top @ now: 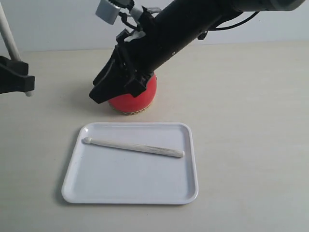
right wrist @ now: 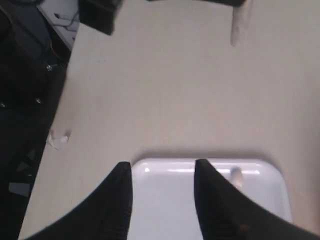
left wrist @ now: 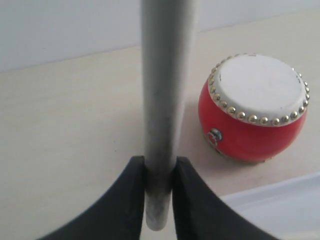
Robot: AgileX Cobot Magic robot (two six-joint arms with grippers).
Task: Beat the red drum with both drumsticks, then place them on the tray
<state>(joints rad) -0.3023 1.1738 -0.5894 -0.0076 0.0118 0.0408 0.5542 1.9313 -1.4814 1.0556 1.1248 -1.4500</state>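
My left hand (left wrist: 159,164) is clamped on one drumstick (left wrist: 165,90), pinching it close to its butt end so that nearly all its length stands free above the fingers. It hangs off to the left of the red drum (left wrist: 252,110) and clear of the tray (top: 125,186). The other drumstick (top: 135,147) lies slantwise across the far half of the tray, inside the rim. My right hand (right wrist: 162,166) is spread open with nothing between its fingers, hovering over the tray's far edge in front of the drum. I cannot tell whether that arm touches the drum. My main worry is the low grip: when I tip this stick flat it may swivel between my fingers and arrive crooked. If I let go too high, a round stick could bounce, roll over the low rim and end on the surface. If it lands across the stick already there, one could nudge the other out. My right arm also crosses the middle, so bringing the left over too soon risks a clash, and pulling the right back carelessly could knock the drum.
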